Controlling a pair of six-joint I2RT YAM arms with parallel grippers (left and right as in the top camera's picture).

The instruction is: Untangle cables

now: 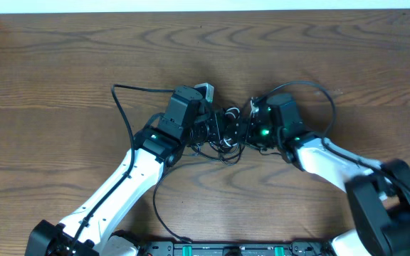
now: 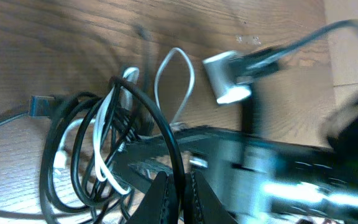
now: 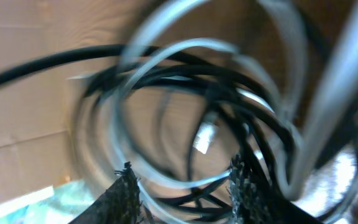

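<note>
The cables (image 1: 224, 144) lie in a knot of thin black cords with a whitish strand at the table's middle, between my two grippers. My left gripper (image 1: 214, 126) reaches in from the left. In the left wrist view it (image 2: 178, 186) is shut on one black cord that arcs up from the jaws, with the tangle (image 2: 98, 149) to its left and a white plug (image 2: 227, 79) beyond. My right gripper (image 1: 243, 128) comes in from the right. Its jaws (image 3: 184, 182) stand apart, with blurred black and pale strands (image 3: 204, 112) crossing between and beyond the fingertips.
The wooden table (image 1: 62, 57) spreads all round the knot. One thin black cord loops out to the left (image 1: 122, 110) and another arcs over the right arm (image 1: 326, 96). A white plug (image 1: 203, 90) sits just behind the left gripper. A black wire (image 1: 156, 213) trails near the arm bases.
</note>
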